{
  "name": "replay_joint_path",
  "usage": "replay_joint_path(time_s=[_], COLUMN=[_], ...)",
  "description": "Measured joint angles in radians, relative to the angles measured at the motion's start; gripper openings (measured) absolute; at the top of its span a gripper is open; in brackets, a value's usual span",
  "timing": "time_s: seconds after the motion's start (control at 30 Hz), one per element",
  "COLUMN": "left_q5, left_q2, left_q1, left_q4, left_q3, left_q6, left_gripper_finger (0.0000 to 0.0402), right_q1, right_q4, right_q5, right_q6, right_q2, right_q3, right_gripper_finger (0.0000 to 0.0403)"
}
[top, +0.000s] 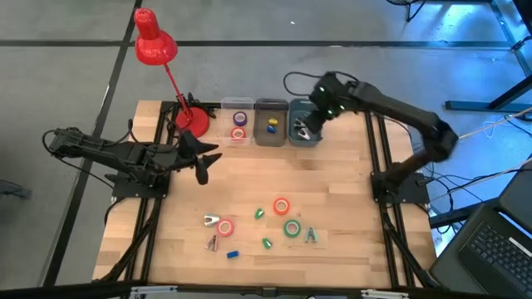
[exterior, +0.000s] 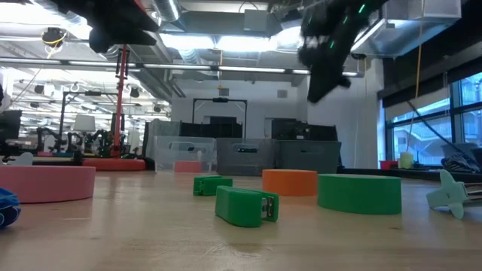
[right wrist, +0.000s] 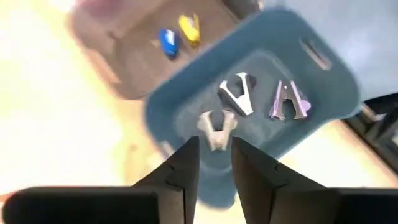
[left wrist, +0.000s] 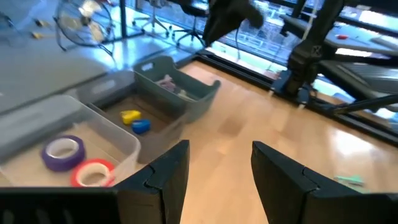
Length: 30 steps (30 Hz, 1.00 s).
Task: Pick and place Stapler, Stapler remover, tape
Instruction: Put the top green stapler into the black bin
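**Mia:** Where is the right pincer (right wrist: 214,142)?

**Ben:** At the far side of the worktop (top: 332,191), up over the blue bin (right wrist: 186,112). Its two fingers stand a little apart with nothing between them. It looks let go.

**Mia:** What is just past the tips?

**Ben:** A pale stapler remover (right wrist: 216,126), down in the blue bin. Beside it lie a silver one (right wrist: 237,96) and a purple one (right wrist: 287,102).

**Mia:** Which way does the pale one point?

**Ben:** Its long way runs about the same way as the fingers reach. I think the closed end is nearest the tips and the two claws spread away from them.

**Mia:** How would it feel to pick up?

**Ben:** Light and hard, I guess, with sharp claws and a springy middle. Pinch it across its wide sides, not the claws, or it may slip.

**Mia:** And the left pincer (left wrist: 221,149)?

**Ben:** It is open and empty. It waits over the left side of the worktop.

**Mia:** What is left?

**Ben:** On the near side lie an orange tape (top: 282,205), a green tape (top: 292,227), and another remover (top: 310,236). That one is too small to tell which way it points.
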Motion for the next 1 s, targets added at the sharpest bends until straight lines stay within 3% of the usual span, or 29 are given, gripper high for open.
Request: replay_joint_path(time_s=[0.2,0.5,0.67,1.0], left_q5=[0.056,0.241,0.339,0.430], left_q2=[0.000,0.118,0.308,0.666], left_q1=[0.000,0.000,0.000,0.000], left_q4=[0.000,0.003,0.089,0.446], left_q3=[0.000,0.001,0.001,0.047], left_q6=[-0.036,-0.112,-0.238,-0.341], left_gripper_finger=[0.0164,0.0164,0.0164,0.0164], right_q1=[0.190,0.431,0.495,0.503], right_q4=[-0.035,-0.010,0.108,0.194], right_q5=[0.127,0.168,0.170,0.200], right_q6=[0.200,0.636,0.746,0.718], right_q2=[-0.270,-0.579,-0.640,-0.634], right_q3=[-0.134,-0.475,-0.581,-0.589], right_gripper_finger=[0.0082,0.0076,0.0076,0.0076])
